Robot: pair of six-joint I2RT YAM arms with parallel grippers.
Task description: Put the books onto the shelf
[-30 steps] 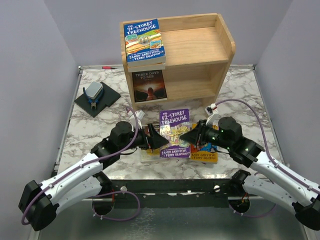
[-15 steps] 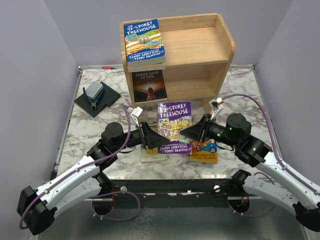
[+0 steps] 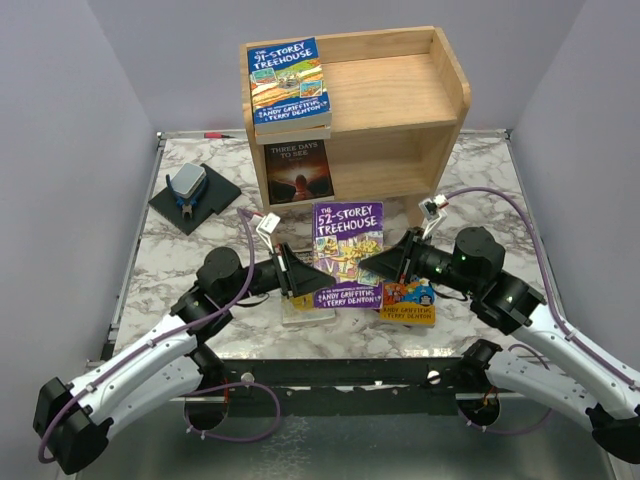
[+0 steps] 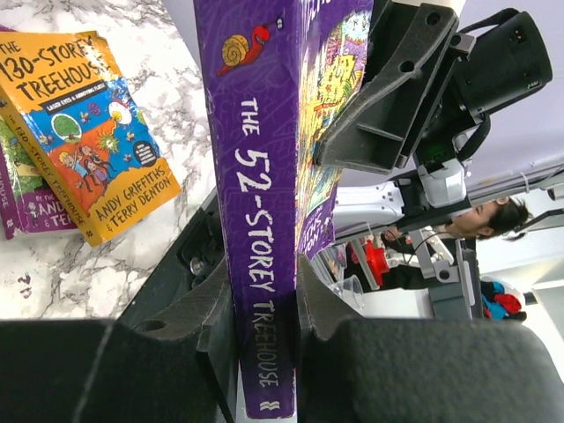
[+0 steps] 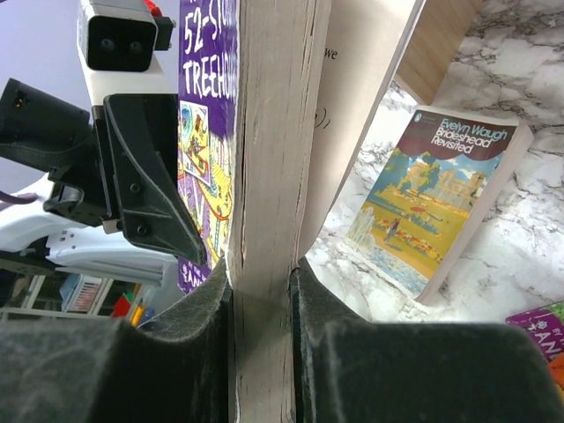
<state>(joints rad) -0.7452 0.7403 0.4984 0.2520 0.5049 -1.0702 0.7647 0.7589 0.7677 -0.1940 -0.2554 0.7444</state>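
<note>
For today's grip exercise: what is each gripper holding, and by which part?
Both hold the purple "52-Storey Treehouse" paperback book: the left gripper clamps its spine edge, the right gripper its page edge.

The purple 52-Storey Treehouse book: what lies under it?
On the table beneath: a Brideshead Revisited paperback and the orange 130-Storey Treehouse book, itself atop another purple book. The held book covers anything between them.
</note>
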